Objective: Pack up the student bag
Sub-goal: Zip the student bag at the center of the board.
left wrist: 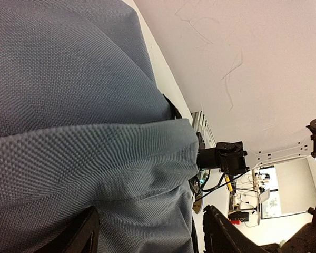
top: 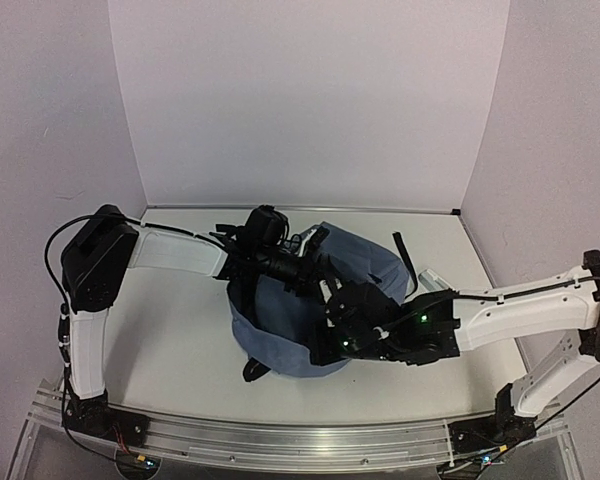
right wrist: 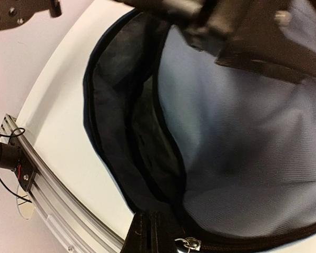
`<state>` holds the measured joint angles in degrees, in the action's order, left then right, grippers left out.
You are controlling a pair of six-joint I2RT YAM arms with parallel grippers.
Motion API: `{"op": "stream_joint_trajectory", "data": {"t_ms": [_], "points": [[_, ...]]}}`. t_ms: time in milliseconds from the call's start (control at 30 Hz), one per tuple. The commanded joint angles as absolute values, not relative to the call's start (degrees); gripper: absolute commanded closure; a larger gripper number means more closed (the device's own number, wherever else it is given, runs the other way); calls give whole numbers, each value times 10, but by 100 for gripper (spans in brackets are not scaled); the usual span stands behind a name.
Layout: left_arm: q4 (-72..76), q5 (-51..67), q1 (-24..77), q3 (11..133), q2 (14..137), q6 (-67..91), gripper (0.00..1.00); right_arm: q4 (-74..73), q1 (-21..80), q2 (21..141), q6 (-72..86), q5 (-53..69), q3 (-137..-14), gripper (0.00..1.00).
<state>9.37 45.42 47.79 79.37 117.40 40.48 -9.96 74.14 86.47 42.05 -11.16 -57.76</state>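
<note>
The student bag point(top: 290, 335) is a slate-blue backpack lying mid-table, its mouth showing dark lining point(right wrist: 121, 132) in the right wrist view. My left gripper point(top: 302, 268) is over the bag's far rim. Its fingers point(left wrist: 84, 234) stand wide apart, with the bag's blue outer fabric point(left wrist: 95, 147) bulging between them. My right gripper point(top: 342, 325) is at the bag's near right side. Its own fingers are shut together, and the bag's black zipper edge with a metal pull point(right wrist: 188, 243) sits right where the jaws meet.
A black strap point(top: 404, 262) trails from the bag's right side, with a small pale object point(top: 430, 276) beside it. An aluminium rail point(top: 280, 440) runs along the near table edge. White walls close the back and sides.
</note>
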Motion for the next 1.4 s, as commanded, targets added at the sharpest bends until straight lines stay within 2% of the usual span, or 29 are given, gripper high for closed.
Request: {"op": "stream_joint_trajectory", "data": {"t_ms": [0,200,433,600,733,833,867,933,1067,1200,1367], "points": [[95,434,481,788,1203,401,35,-22,775,908,428,-165,-634,100],[58,397,476,780,1161,363,35,-5,780,932,423,-207,-659,100],[12,356,463,764,1074,320,24,-5,780,907,427,-213,-652,100],[-17,286,458,704,971,274,15,-5,778,875,436,-234,-645,100],[-15,248,451,637,893,272,14,-7,770,881,441,-215,-657,100],[12,268,451,579,851,276,14,-15,769,887,436,-201,-670,100],[31,283,451,556,837,281,14,-18,768,887,436,-201,-671,93],[70,311,454,512,814,294,15,-27,768,882,439,-208,-670,73],[124,325,464,441,769,318,16,-60,760,867,458,-244,-660,47],[120,324,486,421,749,321,17,-85,740,847,481,-262,-637,41],[34,274,531,456,767,280,17,-92,712,818,488,-260,-602,41]]}}
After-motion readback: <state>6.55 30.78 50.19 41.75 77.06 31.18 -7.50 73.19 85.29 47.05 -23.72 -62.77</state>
